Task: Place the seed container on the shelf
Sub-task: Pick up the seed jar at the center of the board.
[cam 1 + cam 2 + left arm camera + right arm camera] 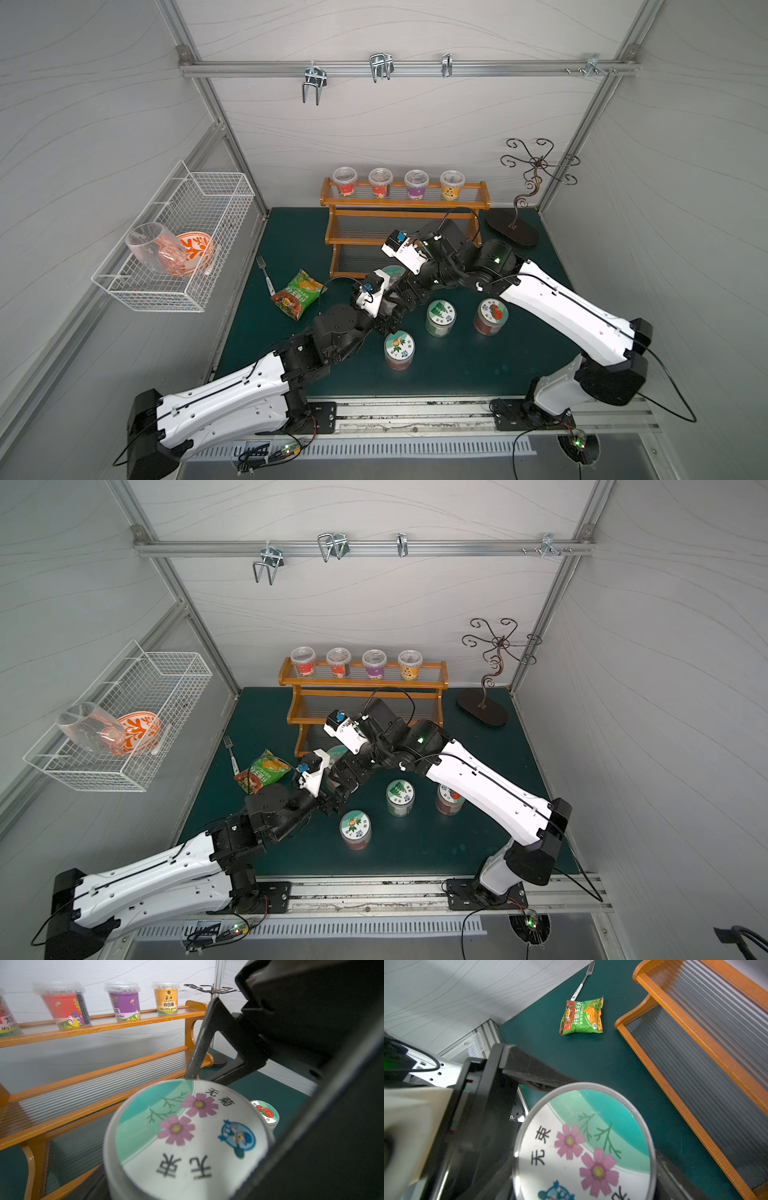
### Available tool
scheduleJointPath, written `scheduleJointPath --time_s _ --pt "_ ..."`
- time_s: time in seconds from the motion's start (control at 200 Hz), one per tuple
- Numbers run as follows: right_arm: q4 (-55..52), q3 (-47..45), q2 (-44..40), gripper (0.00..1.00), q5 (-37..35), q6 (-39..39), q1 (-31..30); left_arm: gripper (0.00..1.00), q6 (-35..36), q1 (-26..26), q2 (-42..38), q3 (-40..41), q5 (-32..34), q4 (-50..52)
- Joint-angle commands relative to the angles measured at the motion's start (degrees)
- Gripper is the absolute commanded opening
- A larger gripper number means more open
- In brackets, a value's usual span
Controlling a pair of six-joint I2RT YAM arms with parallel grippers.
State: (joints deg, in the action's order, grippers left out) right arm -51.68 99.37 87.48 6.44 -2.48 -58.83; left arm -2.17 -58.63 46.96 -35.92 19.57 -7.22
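Green matting covers the tabletop inside a grey-panelled cell, where two robot arms meet over a single jar. The left hand brackets the flower-lidded seed jar with a finger on either side, though no view shows whether it is pressing yet. The right hand comes in from the opposite side and appears clamped on the same jar, one finger flush against the lid's rim. The jar stands upright, lid to the ceiling, just in front of the lowest tier of the orange-brown wooden shelf. Whether it rests on the matting or hangs just above it is unclear.

The coming move seems to turn on one fact. The shelf lies straight ahead of the left hand's fingertips but off to one side of the right hand, so the left arm looks better lined up to carry the jar forward.

The lower tiers show bare ribbed plastic where visible, and four printed plastic cups line the top one. Three more lidded jars stand nearer the front edge. A snack bag and a fork lie toward the white wire basket.
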Motion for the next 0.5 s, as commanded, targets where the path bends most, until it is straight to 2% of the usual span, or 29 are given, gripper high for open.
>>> scheduleJointPath --time_s 0.0,0.095,0.165,0.23,0.495 --pt "0.8 1.6 -0.2 0.64 1.6 1.4 -0.6 0.66 -0.6 0.5 -0.5 -2.7 -2.8 -1.3" --pt "0.9 1.5 0.1 0.76 2.0 1.6 -0.6 0.63 -0.4 0.6 -0.5 -2.5 -3.6 -1.7" --pt "1.3 1.3 0.2 0.90 2.0 1.6 -0.5 0.61 -0.3 0.7 -0.6 -2.1 -3.9 -2.6" --pt "2.1 0.8 -0.2 0.98 1.1 1.5 -0.5 0.59 -0.2 0.8 -0.7 -1.4 -3.9 -3.9" --pt "10.2 -4.7 -6.1 0.99 1.9 -2.8 1.1 0.56 0.2 1.1 0.1 2.2 -2.3 -11.6"
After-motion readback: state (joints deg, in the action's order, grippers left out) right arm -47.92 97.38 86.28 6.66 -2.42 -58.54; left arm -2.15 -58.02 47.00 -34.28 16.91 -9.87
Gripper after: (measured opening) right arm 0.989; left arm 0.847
